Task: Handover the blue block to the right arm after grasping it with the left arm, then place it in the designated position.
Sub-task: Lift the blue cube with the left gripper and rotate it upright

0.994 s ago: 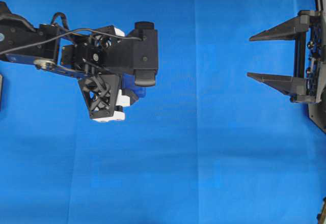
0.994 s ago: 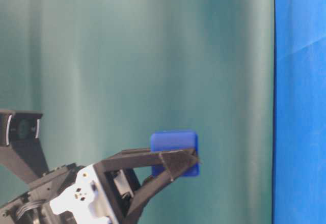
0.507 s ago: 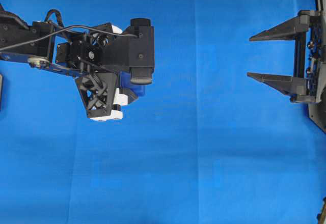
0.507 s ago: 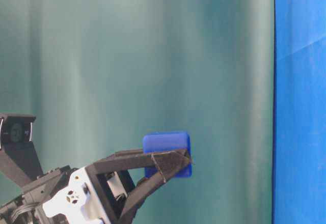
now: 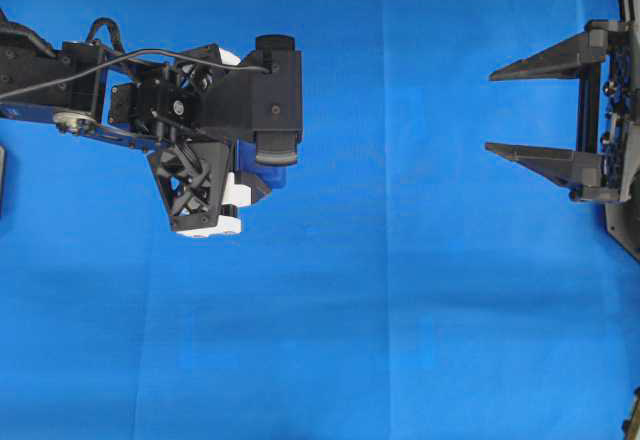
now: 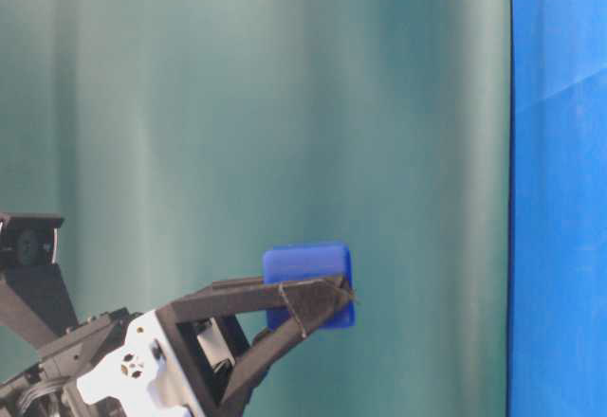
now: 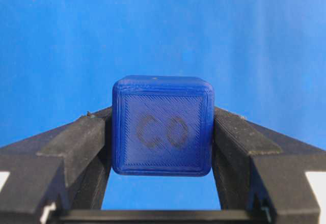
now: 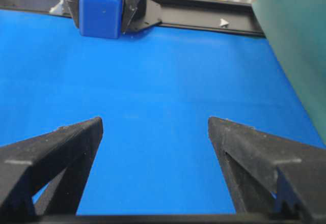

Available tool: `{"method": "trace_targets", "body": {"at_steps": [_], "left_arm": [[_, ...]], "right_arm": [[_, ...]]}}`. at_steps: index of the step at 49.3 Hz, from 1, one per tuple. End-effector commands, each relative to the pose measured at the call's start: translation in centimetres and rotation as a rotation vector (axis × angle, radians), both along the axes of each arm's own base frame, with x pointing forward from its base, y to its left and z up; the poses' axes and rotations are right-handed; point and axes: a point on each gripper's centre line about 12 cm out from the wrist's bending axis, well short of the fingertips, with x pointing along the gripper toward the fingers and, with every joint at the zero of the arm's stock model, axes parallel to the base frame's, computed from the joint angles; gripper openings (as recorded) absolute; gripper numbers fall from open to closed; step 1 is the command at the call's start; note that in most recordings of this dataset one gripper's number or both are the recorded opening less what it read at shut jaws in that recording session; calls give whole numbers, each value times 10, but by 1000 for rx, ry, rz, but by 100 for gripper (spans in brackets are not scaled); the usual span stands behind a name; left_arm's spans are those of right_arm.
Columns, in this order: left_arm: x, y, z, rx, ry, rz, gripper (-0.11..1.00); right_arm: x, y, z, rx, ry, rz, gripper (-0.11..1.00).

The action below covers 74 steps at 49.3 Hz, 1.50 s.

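Blue cloth [image 5: 400,310] covers the whole tabletop, smooth apart from faint fold lines, and a dull green backdrop [image 6: 285,104] stands behind it in the table-level view.

On the left side of the overhead view the left arm [image 5: 60,90] reaches in from the edge, with a black cable looping over its wrist. Its claw [image 7: 162,132] is closed on the blue block [image 7: 162,132]: one black finger [image 7: 84,142] presses against each side face of the cube, near the fingertips. The block sits square between them, lifted clear of the cloth. Its facing side carries faint markings that look like two round letters. From overhead only a sliver of the block [image 5: 270,172] shows beneath the wrist housing. From table level the block [image 6: 308,284] stands out at the tip of the two converging fingers, with white corner pieces visible at the claw's base.

At the right edge of the overhead view the right arm's claw [image 5: 495,112] points level toward the left arm. Its two pointed fingers stand wide apart with nothing between them. It is well apart from the block. In the right wrist view the block [image 8: 101,11] appears far ahead and to the left, above the cloth, gripped by the other claw.
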Motion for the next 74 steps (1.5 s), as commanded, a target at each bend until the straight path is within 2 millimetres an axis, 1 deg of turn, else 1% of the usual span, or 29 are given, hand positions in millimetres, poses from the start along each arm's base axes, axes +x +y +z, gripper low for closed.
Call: {"method": "trace_targets", "body": {"at_steps": [1, 7, 12, 18, 28, 35, 43, 51, 56, 62, 67, 74], "left_arm": [[-13, 0, 35, -3, -124, -1, 49], [-17, 0, 38, -6, -198, -2, 49], [-22, 0, 42, -9, -293, -4, 49], [-29, 0, 48, -10, -432, -10, 49], [-49, 0, 56, -14, -708, -18, 49], [-60, 0, 55, -24, -875, -17, 49], [-63, 1, 49, -27, -908, -13, 49], [-63, 1, 53, -25, -943, -13, 49], [-63, 2, 54, -24, -957, -10, 49], [-63, 5, 54, -21, -957, -3, 49], [-64, 6, 54, -18, -958, 1, 49], [-65, 7, 53, -18, -957, 5, 49]], "right_arm": [[3, -1, 11, 0, -29, -2, 97], [3, -1, 11, 0, -29, -2, 97], [2, -1, 12, 0, -31, -2, 97], [2, -1, 12, 0, -35, -2, 97], [2, 0, 14, -10, -41, -1, 97], [2, 0, 15, -14, -43, 0, 97], [2, 0, 16, -14, -43, 0, 97], [3, 0, 20, -47, -48, 5, 97], [5, 1, 28, -136, -51, 18, 97], [7, 3, 44, -319, -55, 37, 97], [8, 4, 53, -495, -49, 50, 97], [8, 7, 56, -782, -43, 76, 97]]}}
